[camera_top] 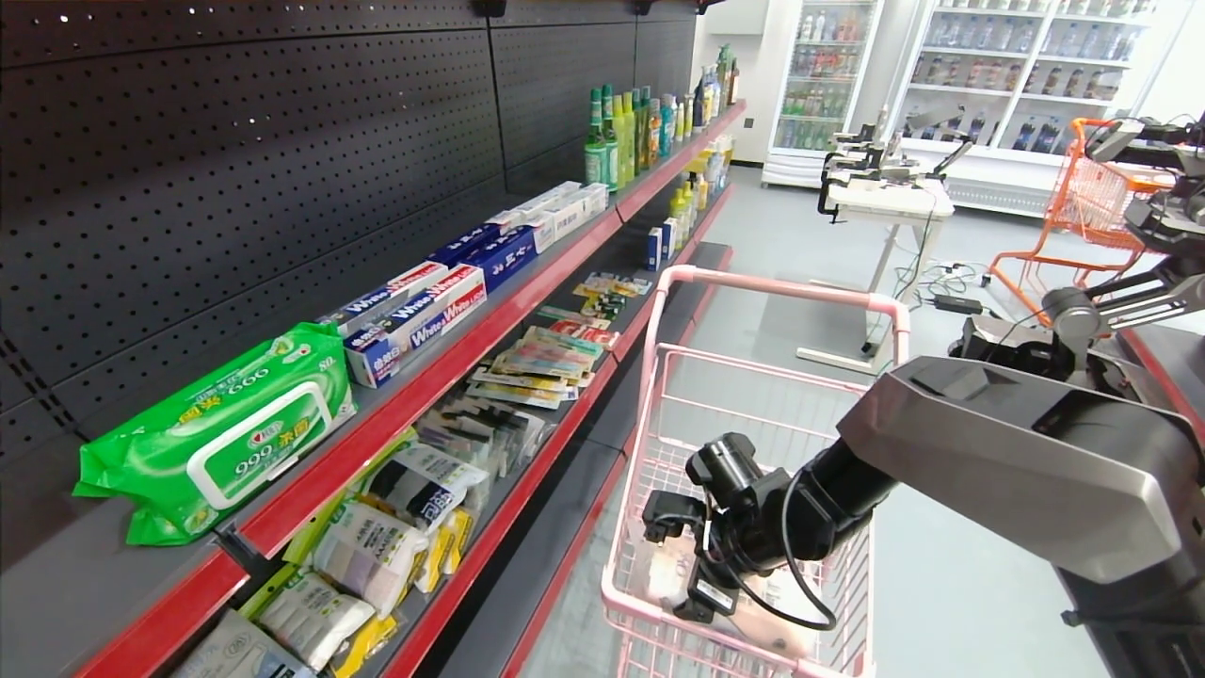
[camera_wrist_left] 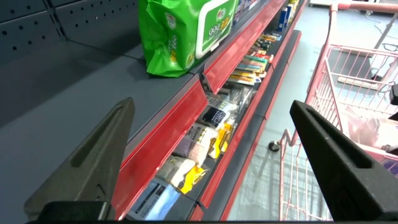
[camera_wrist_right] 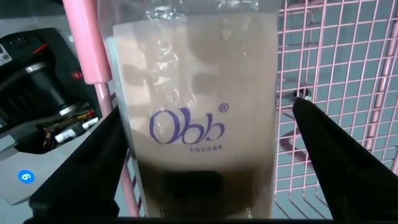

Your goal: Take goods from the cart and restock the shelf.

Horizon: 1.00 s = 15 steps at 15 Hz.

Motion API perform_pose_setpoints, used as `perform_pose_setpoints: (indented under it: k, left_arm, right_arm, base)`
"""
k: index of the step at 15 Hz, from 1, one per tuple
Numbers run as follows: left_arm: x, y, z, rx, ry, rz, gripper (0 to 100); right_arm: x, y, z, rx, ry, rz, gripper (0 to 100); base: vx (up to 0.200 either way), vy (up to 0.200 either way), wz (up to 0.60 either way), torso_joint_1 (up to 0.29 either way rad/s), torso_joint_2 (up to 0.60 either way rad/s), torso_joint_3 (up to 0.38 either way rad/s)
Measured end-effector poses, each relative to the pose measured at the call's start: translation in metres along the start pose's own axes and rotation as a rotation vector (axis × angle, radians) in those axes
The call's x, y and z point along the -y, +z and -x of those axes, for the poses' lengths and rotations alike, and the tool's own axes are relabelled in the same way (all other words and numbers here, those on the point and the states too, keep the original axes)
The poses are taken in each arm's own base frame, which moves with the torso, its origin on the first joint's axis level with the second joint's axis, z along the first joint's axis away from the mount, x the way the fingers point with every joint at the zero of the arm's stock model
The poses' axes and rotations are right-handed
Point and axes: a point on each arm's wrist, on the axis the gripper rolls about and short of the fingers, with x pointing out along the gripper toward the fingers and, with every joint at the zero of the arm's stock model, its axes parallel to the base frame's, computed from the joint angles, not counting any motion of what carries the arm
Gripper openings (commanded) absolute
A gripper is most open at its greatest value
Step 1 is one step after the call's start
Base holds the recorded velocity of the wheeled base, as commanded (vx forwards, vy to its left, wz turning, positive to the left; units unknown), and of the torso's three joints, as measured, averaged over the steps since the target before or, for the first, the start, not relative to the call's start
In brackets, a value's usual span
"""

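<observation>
Right jaws astride a packet in the cart, left jaws idle.
Head view: my right arm dips into the pink cart [camera_top: 781, 287], over a pale packet [camera_top: 764, 629] inside; the shelf [camera_top: 527, 282] runs alongside. Left wrist view: left jaws spread, empty, near the green wipes pack [camera_wrist_left: 186, 31]. Right wrist view: right jaws spread either side of the packet [camera_wrist_right: 193, 81], not pinching; its film looks slick, so a shallow close could let it slip, or catch the wire [camera_wrist_right: 348, 56].
</observation>
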Motion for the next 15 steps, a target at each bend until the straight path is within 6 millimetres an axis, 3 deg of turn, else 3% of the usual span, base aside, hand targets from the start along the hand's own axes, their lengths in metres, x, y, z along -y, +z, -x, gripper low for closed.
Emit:
perform_pose_setpoints:
  k: [15]
  left_arm:
    - [0.0,0.0,0.0,0.0,0.0,0.0,100]
  right_arm:
    - [-0.0047,0.0018,-0.0007,-0.019,-0.016,0.009,100]
  base:
    - [0.0,0.0,0.0,-0.014,0.03,0.016]
